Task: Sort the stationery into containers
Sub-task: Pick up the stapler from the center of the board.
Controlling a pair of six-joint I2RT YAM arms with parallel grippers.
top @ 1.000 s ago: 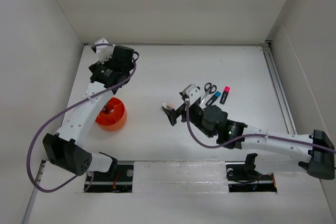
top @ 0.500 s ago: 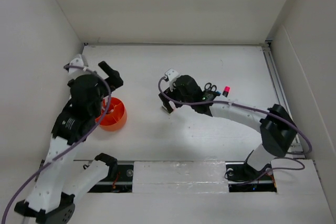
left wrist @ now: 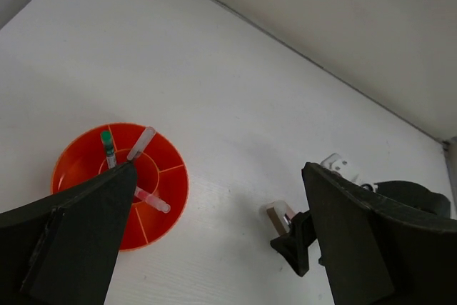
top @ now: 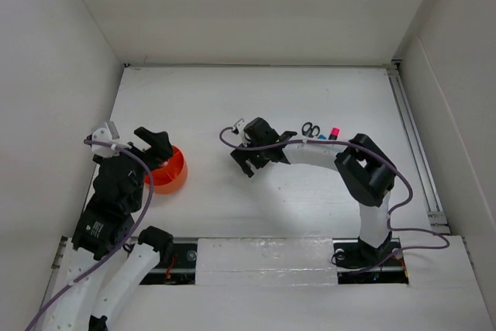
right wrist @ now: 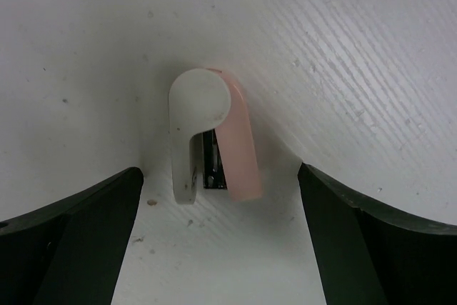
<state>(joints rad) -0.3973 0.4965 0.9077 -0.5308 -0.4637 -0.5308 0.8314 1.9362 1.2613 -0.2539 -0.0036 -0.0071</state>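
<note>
- Stapler-like piece: small; a rounded white top lever over a pale pink body, with a strip of metal showing between them. It lies flat on the desk, to the right of the orange cup and well apart from it. It sits between the two fingers of the right pincer and touches neither.
- Right pincer: matte black fingers spread wide, straddling the piece, with nothing gripped.
- Orange cup: round, glossy plastic, with inner ribs dividing it into compartments around a central ring. It holds a green-tipped pen and two translucent white pens, all leaning.
- Left pincer: jaws wide apart and empty. In the top view it stands over the cup's far-left rim.
- Scissors: black handles, on the desk far to the right of the cup, beyond the right pincer.
- Pink highlighter: dark body with a pink cap, just beside the scissors on the side away from the cup.
- Desk: white and matte. The right wrist view shows fine ridges and small specks on its surface.
</note>
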